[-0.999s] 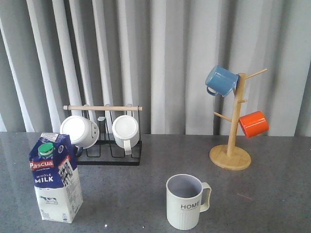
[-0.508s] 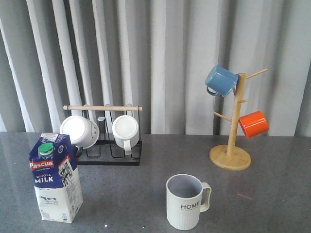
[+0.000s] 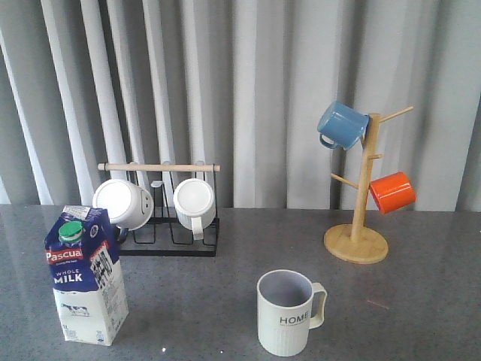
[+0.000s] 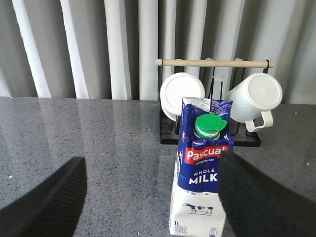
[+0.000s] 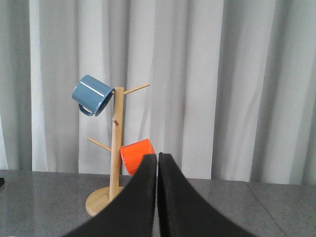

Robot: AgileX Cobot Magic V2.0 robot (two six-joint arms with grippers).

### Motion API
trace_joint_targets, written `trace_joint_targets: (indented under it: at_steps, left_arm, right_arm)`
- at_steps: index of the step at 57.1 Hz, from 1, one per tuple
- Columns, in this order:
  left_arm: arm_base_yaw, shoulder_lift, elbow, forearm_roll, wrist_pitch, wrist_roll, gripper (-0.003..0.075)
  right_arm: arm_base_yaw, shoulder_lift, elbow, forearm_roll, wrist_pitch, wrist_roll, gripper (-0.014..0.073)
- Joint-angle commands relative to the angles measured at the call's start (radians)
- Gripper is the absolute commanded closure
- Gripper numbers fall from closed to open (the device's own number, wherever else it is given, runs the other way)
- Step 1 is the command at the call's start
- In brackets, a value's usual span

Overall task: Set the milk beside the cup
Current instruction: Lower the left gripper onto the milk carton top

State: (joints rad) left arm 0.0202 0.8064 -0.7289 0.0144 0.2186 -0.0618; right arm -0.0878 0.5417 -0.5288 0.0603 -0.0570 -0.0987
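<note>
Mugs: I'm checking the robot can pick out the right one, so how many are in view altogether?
5. The HOME cup stands on the table near the front; two white mugs rest on the black rack; a blue mug and an orange mug hang on the wooden tree.

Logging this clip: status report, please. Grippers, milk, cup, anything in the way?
Left gripper open, facing milk, not touching. Right gripper shut, empty. Milk upright, well left of cup. Nothing between them.

Pale pleated curtains [image 3: 248,98] hang behind a seemingly stone-grey, matte table [image 3: 421,301].
</note>
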Motion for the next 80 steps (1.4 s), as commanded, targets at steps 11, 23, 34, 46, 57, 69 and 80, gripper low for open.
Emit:
trace_joint_targets:
  at_steps: [11,23,34,46,57,69,80]
  left_arm:
    - [-0.004,-0.003,-0.035,-0.003,-0.076,-0.002,0.0186]
    - [-0.022,-0.003,-0.045,-0.041,-0.170,-0.001,0.0117]
    - [-0.073,0.103,-0.142,-0.040,-0.219,-0.002,-0.0013]
    - [-0.094,0.288,-0.208,-0.038,-0.344,-0.003,0.0001]
    - [-0.094,0.442,-0.222,-0.037,-0.437,-0.046,0.0003]
    - [-0.135,0.571,-0.222,0.057,-0.540,-0.112,0.0007]
    - [-0.135,0.642,-0.222,0.077,-0.570,-0.178,0.0007]
  right_arm:
    - [-0.006,0.002,-0.029,-0.012,-0.077,-0.001,0.0597]
    - [-0.006,0.002,-0.029,-0.012,-0.077,-0.001,0.0597]
    - [-0.006,0.002,-0.029,-0.012,-0.077,-0.001,0.0597]
    - [-0.006,0.002,-0.029,-0.012,-0.077,-0.001,0.0597]
    - [-0.006,0.002,-0.029,-0.012,-0.077,-0.001,0.0597]
    - [-0.006,0.002,-0.029,-0.012,-0.077,-0.001,0.0597]
    - [-0.006,0.002,-0.029,-0.012,-0.077,-0.001,0.0597]
